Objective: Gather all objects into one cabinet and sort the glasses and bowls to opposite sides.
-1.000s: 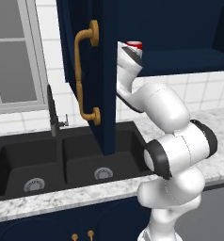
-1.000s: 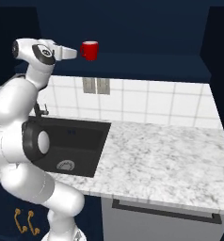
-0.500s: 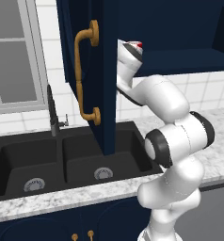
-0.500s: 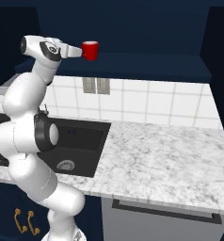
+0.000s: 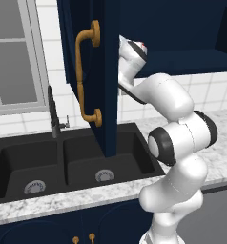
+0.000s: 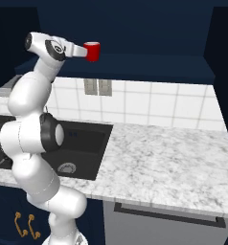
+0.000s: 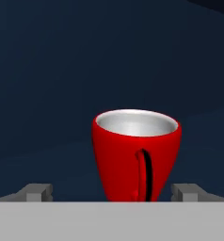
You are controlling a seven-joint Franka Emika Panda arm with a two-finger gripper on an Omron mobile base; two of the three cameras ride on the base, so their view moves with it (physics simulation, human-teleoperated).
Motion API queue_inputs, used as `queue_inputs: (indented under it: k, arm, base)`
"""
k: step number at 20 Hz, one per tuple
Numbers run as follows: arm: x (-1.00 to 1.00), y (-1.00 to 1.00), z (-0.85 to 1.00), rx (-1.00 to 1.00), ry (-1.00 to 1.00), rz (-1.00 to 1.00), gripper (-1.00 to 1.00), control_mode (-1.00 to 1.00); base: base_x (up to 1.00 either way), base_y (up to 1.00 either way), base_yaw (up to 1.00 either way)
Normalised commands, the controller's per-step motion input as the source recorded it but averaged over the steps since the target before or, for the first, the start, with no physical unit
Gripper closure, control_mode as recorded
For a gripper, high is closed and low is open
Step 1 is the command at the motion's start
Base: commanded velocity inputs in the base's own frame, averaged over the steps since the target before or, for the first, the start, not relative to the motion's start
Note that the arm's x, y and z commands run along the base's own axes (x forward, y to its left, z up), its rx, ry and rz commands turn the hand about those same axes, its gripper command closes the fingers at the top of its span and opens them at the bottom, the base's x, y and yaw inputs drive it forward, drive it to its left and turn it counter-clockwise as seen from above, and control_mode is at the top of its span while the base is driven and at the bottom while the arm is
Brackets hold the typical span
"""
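Observation:
A glossy red cup [image 6: 92,51] with a pale inside sits at the left end of the navy cabinet shelf [image 6: 154,64]. In the hand view the red cup [image 7: 135,155] stands upright between the spread fingertips [image 7: 37,192], with a gap on each side and its base hidden. My gripper [image 6: 85,50] is open and level with the shelf, just left of the cup. From the left, the gripper [image 5: 138,47] shows by the open cabinet door [image 5: 89,71], with a sliver of the red cup [image 5: 142,45] beyond it. The other cups and the bowl are out of view.
The open navy door with a brass handle [image 5: 87,76] hangs close to the left of my arm. Below are a black double sink [image 5: 63,164] with a faucet [image 5: 53,114] and a marble counter [image 6: 164,162]. A dishwasher front [image 6: 168,220] sits under the counter.
The arm's elbow has swung up and to the side. The hand has moved right, closer to the red cup, which has hardly shifted at the shelf.

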Motion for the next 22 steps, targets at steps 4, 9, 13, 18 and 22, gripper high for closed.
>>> queue_inputs:
  k: [4,9,13,18,22]
  arm:
    - [0.17,-0.19,0.00,0.00,0.03,0.00,-1.00,-1.00]
    - [0.04,-0.21,0.00,0.00,0.01,-0.01,-1.00,-1.00]
    - [0.00,-0.28,-0.01,0.01,0.00,-0.04,1.00,-1.00]
    - [-0.22,-0.01,-0.20,0.01,0.01,-0.04,1.00,-1.00]
    - [-0.31,0.00,-0.01,0.05,0.00,-0.01,1.00,-1.00]
  base:
    - [0.00,0.00,0.00]
    - [0.00,0.00,0.00]
    - [0.00,0.00,0.00]
    - [0.00,0.00,0.00]
    - [0.00,0.00,0.00]
